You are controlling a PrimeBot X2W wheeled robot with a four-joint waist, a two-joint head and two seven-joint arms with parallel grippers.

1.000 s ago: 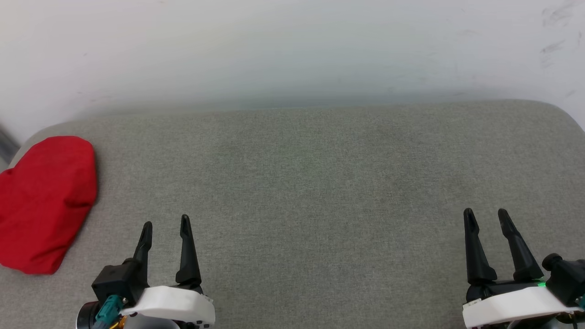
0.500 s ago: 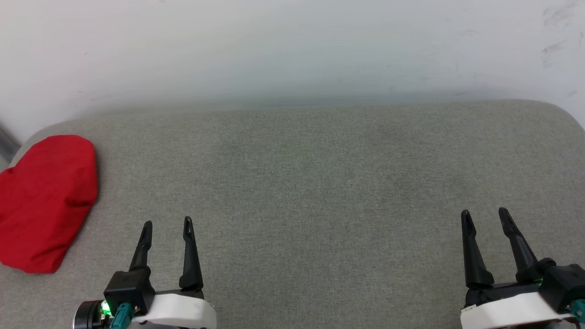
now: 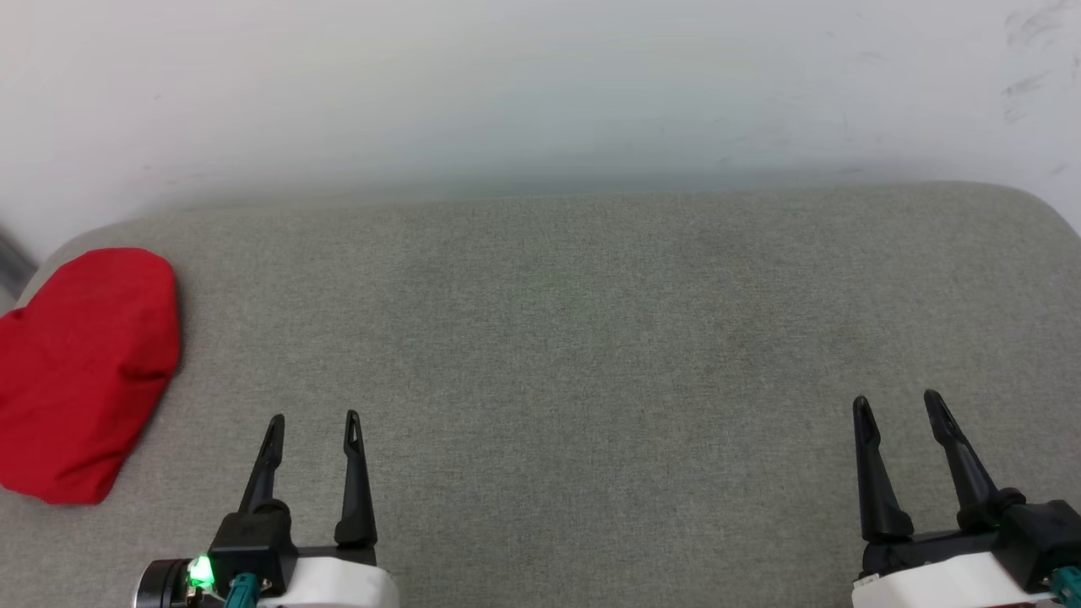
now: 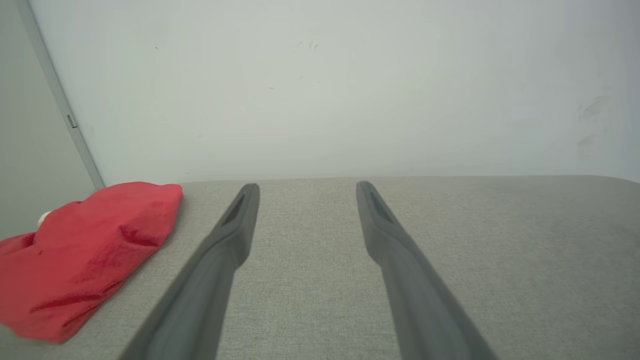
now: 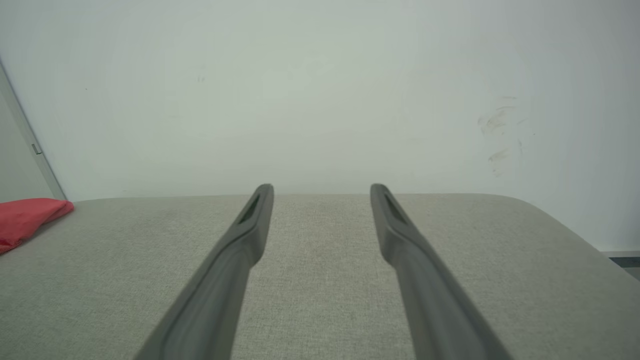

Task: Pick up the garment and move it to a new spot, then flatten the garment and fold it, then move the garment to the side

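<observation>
1. The garment, a bright red soft jersey T-shirt (image 3: 84, 371), lies as a compact bundle at the far left end of the grey woven-fabric padded surface (image 3: 591, 338). Part of it runs past the left border of the head view.
2. In the left wrist view its top is smooth and stacked layers show along its near edge, with a small fleck of white at its far left (perhaps a sleeve, though it is too small for us to tell). No numerals or arc lines face us.
3. The left pincer (image 3: 314, 418) is spread wide and empty. It is raised over the near part of the surface, to the right of the garment and clear of it.
4. The right pincer (image 3: 895, 399) is also spread wide and empty, well apart from the garment near the right end of the surface.
5. We judge that the task is at its start: the cloth is a loose heap off to the side, which fits a garment not yet handled, and the middle of the surface is bare.
6. We hold one doubt. The bundle is rounded and puffy rather than a crisp flat rectangle, but a loosely folded garment set aside could look much the same.
7. If the fold counts, nothing is left. If not, the pick-up, flattening, folding and move aside all remain.
</observation>
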